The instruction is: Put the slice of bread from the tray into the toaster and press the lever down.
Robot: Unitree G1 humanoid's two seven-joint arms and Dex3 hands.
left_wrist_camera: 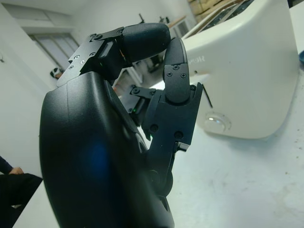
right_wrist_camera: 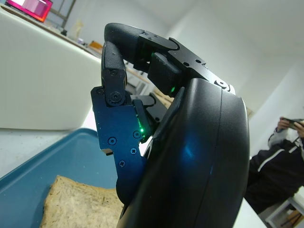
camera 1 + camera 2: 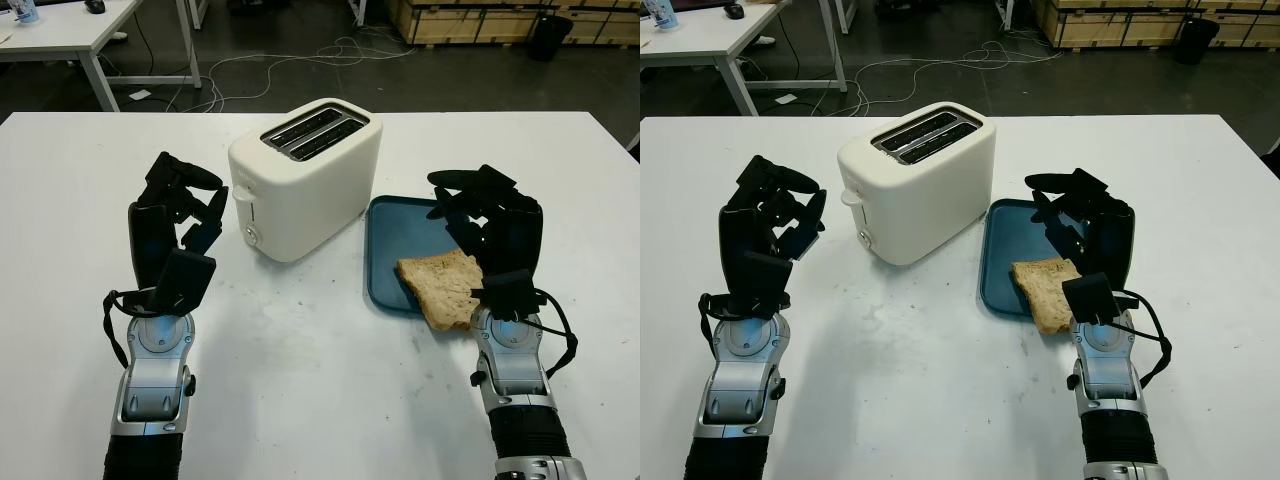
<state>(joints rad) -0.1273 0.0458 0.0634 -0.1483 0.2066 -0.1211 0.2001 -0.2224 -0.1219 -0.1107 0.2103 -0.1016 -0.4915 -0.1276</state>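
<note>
Nothing's really done yet: bread slice (image 3: 441, 288) sits half on the blue tray (image 3: 392, 240), at 4 o'clock from the toaster (image 3: 305, 180), both slots empty, lever up, right hand (image 3: 487, 222) and left hand (image 3: 178, 216) curled, holding nothing.

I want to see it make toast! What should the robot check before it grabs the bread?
1. Slice of bread reachable, lying partly over the blue tray's near edge: ok.
2. Right hand beside the bread, holding nothing: ok.
3. Toaster slots on top look free: ok.
4. Lever up: cannot tell.
5. Left hand beside the toaster, not touching: ok.
</note>
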